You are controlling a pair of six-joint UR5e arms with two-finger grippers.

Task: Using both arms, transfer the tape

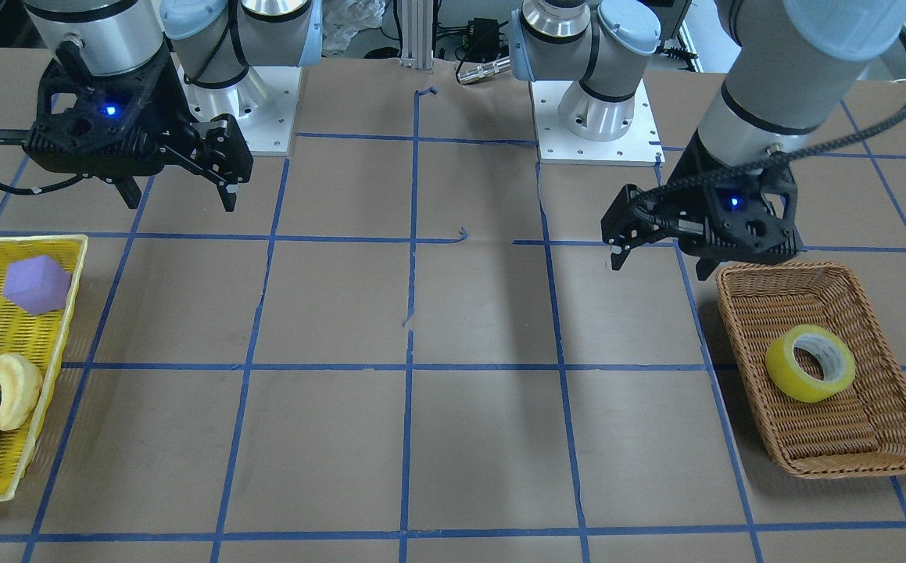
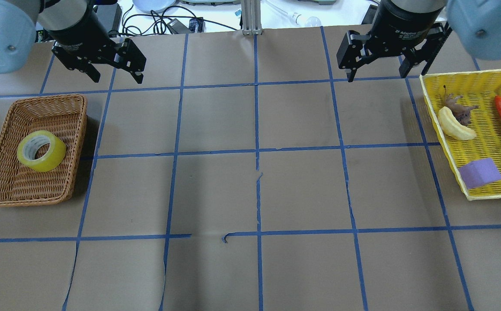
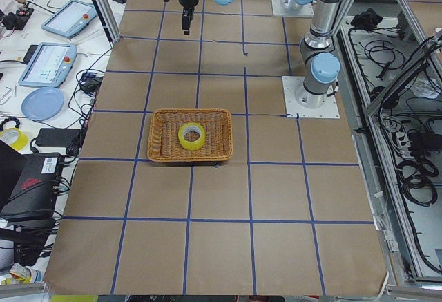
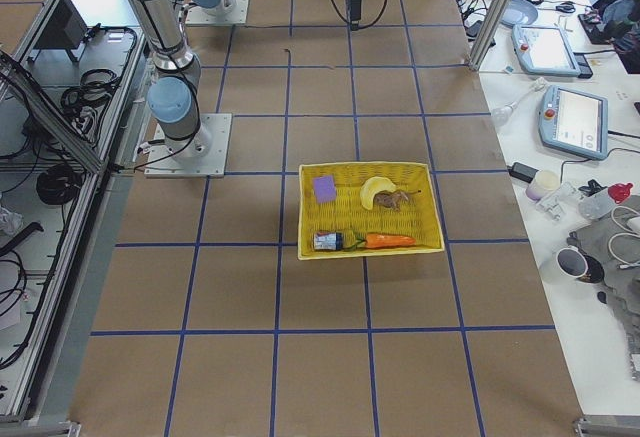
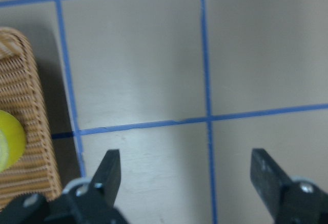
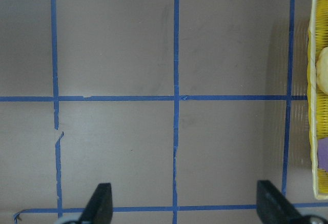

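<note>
One tape (image 2: 41,151) lay flat in the wicker basket (image 2: 21,201) at the worktop's left, with the yellow basket (image 2: 445,138) at the right: two baskets. Farther back, the left gripper (image 2: 117,77) and right gripper (image 2: 375,77) hung with fingers spread and empty. Risk: the roll could slip during the grasp, or the fingers could clip the basket wall.

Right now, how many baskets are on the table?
2. A brown wicker basket sits on the robot's left side, holding the tape. A yellow mesh basket sits on its right side. No others show in any view.
</note>
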